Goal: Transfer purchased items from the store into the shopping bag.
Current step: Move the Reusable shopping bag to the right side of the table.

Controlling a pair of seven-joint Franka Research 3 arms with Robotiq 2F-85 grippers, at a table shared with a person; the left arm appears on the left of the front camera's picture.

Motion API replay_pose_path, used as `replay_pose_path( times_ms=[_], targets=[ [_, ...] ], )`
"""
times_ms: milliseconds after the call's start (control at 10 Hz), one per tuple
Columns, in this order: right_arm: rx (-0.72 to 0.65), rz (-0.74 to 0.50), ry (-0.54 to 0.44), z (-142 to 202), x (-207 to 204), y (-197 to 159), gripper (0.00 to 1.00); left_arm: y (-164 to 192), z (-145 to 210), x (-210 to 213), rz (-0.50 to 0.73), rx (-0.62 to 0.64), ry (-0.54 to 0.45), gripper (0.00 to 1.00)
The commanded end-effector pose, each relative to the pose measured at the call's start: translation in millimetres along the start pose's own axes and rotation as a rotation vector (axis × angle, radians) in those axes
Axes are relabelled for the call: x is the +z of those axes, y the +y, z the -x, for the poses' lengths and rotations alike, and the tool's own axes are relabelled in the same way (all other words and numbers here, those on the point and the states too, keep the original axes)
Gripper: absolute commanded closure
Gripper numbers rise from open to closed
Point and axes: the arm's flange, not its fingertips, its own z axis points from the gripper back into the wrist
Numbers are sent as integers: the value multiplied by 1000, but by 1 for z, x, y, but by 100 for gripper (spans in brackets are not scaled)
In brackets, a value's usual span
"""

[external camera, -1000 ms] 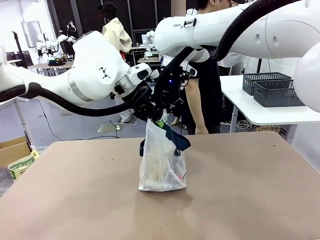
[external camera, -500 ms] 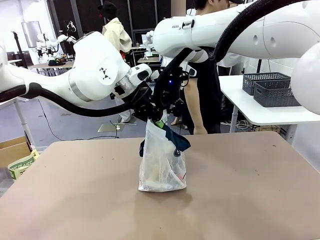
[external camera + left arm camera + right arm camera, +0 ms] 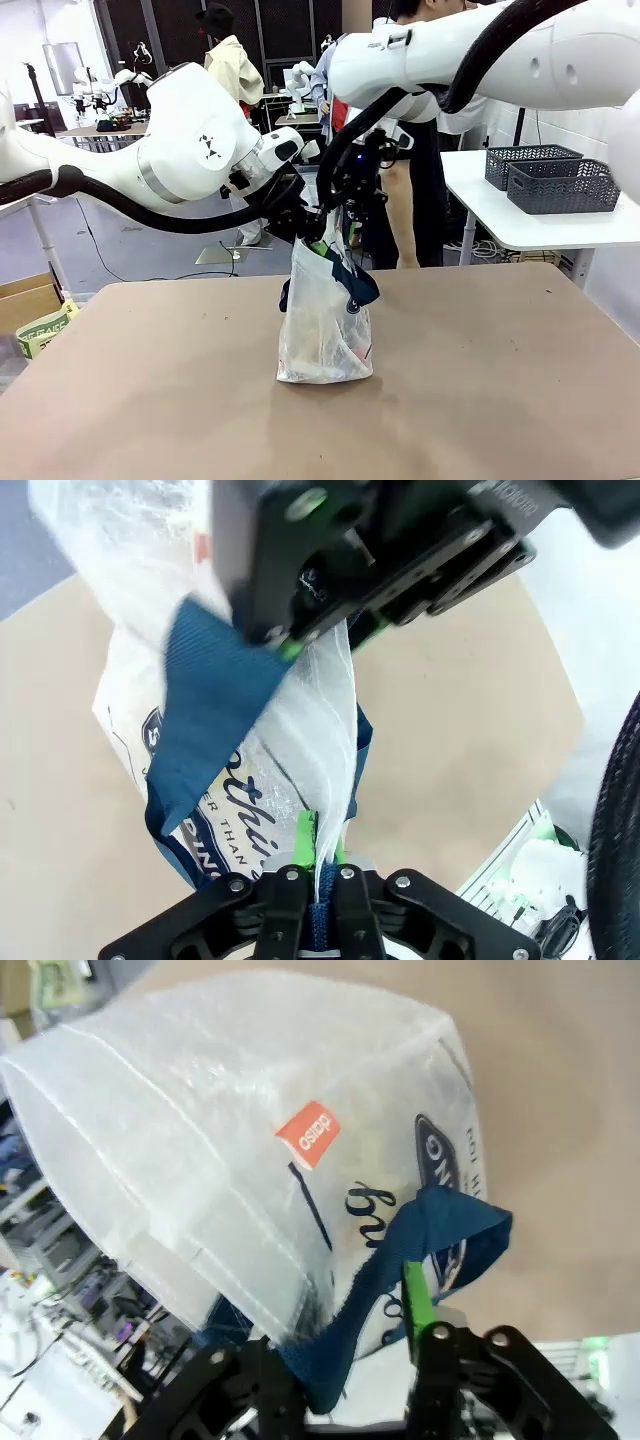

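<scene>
The shopping bag [image 3: 322,320], translucent white with navy lettering, stands upright at the middle of the table. My left gripper [image 3: 303,232] is shut on the bag's top rim, and the left wrist view shows the plastic pinched between the pads [image 3: 318,852]. My right gripper [image 3: 336,222] hangs just above the bag's mouth, with its jaws parted. A navy strap [image 3: 400,1260] lies loose between its fingers [image 3: 336,1322]. The purchased items [image 3: 350,350] show dimly through the bag's wall, low down. I cannot tell whether the store is in view.
A person [image 3: 405,190] stands at the far edge of the table, behind the arms. Two dark grey lattice baskets [image 3: 555,180] sit on a white side table at the right. A cardboard box [image 3: 25,300] is at the left, below table height.
My right gripper has opened off the navy strap and shifted a little up and to the right. The left gripper and the bag have stayed still.
</scene>
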Motion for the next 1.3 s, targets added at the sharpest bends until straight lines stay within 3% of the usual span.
replay_pose_path(
  times_ms=[0,400,600,800,1000,1100,1200],
  targets=[
    [46,-96,-25,25,1,-29,0,0,0,2,4,5,-3,100],
    [95,-190,-107,51,29,-72,0,0,0,2,4,5,-3,100],
    [215,-102,-131,69,41,-101,0,0,0,2,4,5,-3,100],
    [483,-76,-218,91,56,-121,0,0,0,2,4,5,-3,100],
    [779,16,-392,117,62,-143,0,0,0,2,4,5,-3,100],
    [829,-23,-478,124,65,-156,0,0,0,2,4,5,-3,100],
    [864,-84,-498,126,66,-167,0,0,0,2,4,5,-3,100]
  ],
)
